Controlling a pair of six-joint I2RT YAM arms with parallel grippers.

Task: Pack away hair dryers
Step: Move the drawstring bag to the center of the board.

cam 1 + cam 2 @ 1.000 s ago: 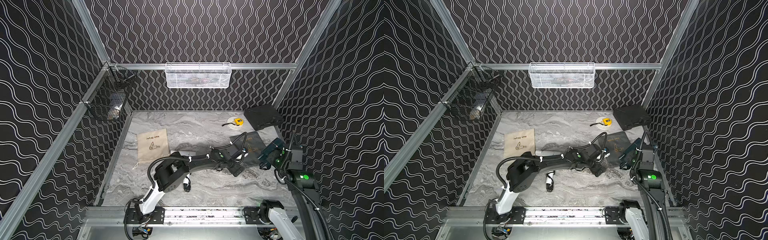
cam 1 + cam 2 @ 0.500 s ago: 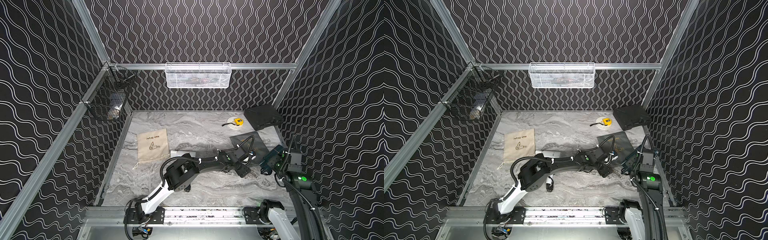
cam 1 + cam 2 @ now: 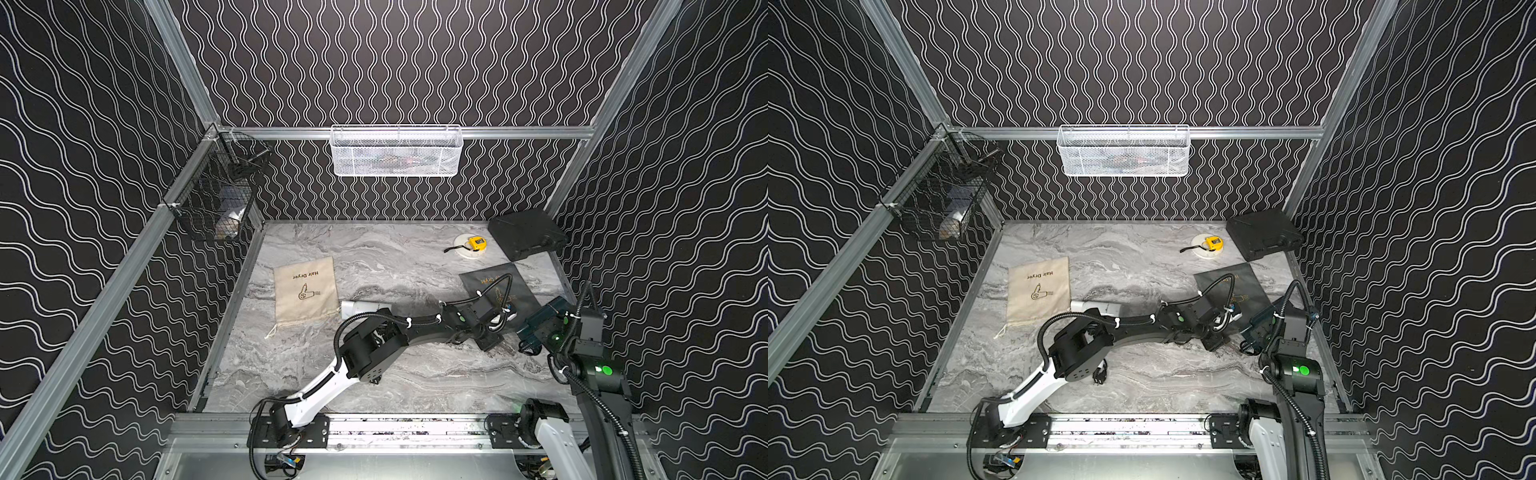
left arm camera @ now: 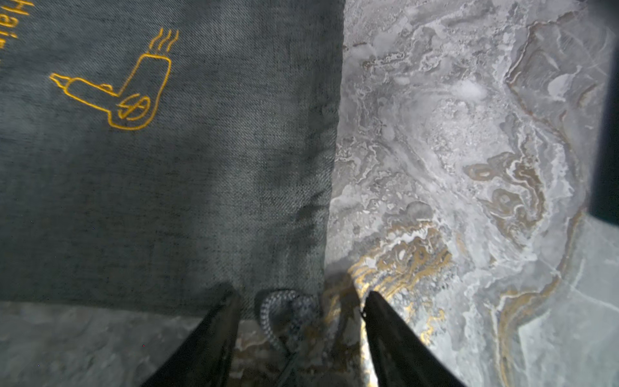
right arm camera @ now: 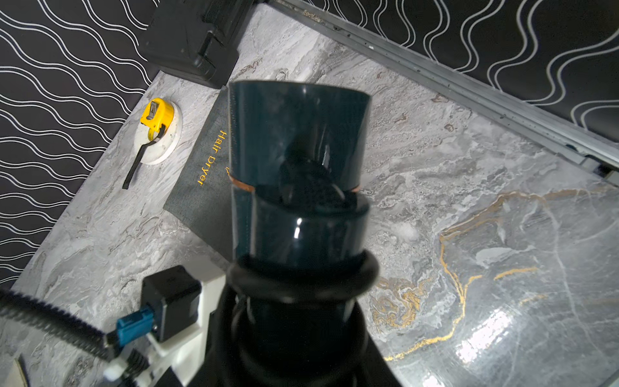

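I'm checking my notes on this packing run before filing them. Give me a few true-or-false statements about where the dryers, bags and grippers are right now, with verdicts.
1. The right gripper holds the dark teal hair dryer. True.
2. The left gripper is shut on the beige bag. False: its jaws stand apart at a corner of the dark grey bag, astride the drawstring.
3. The yellow tape measure sits on a white disc. True.
4. The white hair dryer is inside the beige bag. False: it lies on the table beside that bag, partly under the left arm.
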